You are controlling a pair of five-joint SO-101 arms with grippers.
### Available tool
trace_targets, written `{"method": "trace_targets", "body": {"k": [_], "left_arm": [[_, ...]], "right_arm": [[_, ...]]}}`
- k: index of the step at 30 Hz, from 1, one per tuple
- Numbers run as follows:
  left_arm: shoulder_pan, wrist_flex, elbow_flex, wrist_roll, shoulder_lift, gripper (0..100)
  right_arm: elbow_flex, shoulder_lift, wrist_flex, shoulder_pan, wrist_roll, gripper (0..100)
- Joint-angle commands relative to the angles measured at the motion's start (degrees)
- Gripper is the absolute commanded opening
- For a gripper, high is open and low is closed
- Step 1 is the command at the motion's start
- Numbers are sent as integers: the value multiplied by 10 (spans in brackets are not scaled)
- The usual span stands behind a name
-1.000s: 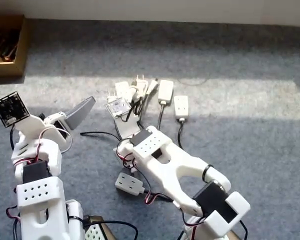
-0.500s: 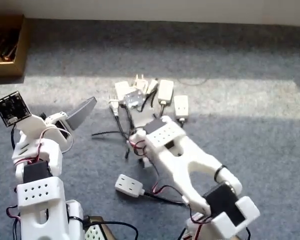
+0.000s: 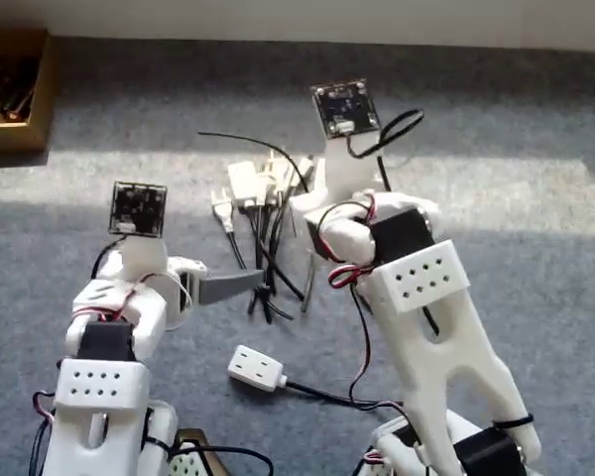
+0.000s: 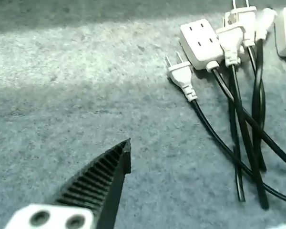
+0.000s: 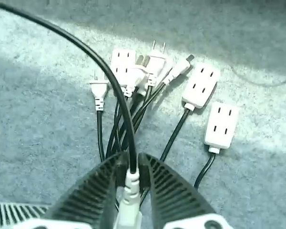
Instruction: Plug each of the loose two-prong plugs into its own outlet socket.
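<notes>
1. High view first, and we have both arms out over the grey carpet (image 3: 516,159). The left arm (image 3: 104,327) sits low at the near side. Its left gripper (image 3: 240,286) points at a fan of black cords (image 3: 268,268).
2. Same view: the right arm (image 3: 431,288) stretches over the heap (image 3: 246,183) of white plugs and sockets. A black lead (image 3: 248,147) loops up above that heap. A lone socket (image 3: 256,367) lies well apart from the rest, near the arm bases, and a wooden box (image 3: 10,94) sits at the far corner.
3. Over to the left wrist view. One dark ridged finger (image 4: 105,183) juts out over the carpet with no partner beside it, so we call the left gripper open, with nothing in it.
4. Ahead of that finger lies a loose plug (image 4: 181,76), flat on the carpet, with its two prongs pointing away from its cord. It is just beside a white socket block (image 4: 200,43), and more plugs crowd the block's other side.
5. Now the right wrist view. The right gripper (image 5: 131,164) has its fingers clamped tight on a white plug (image 5: 127,205), pinching it where the black lead (image 5: 105,76) leaves the body. The lead climbs away and arcs off across the view.
6. Beyond the fingers we see the loose plug (image 5: 99,89) at the edge of the heap, prongs free. To the other side a first socket (image 5: 200,86) and a second socket (image 5: 220,125) lie side by side, slots up, each on its own cord.
</notes>
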State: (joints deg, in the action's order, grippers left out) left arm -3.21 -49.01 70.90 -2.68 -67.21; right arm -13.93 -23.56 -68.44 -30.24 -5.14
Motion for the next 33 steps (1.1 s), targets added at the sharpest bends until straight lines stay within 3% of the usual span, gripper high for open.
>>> {"method": "trace_targets", "body": {"k": [1,7,10,22,33], "left_arm": [[44,-91,-31,-9,-99,585],[87,-205,-29,-7,-335,585],[91,-214,-2,-6,-382,585],[61,-22,51,-9,-193,585],[25,89,49,-9,-41,585]], "right_arm": [[29,29,17,7,-16,5],[25,72,37,-30,-28,5],[26,72,34,-53,-29,5],[29,73,-7,-145,-45,5],[102,73,-111,-147,-15,5]]}}
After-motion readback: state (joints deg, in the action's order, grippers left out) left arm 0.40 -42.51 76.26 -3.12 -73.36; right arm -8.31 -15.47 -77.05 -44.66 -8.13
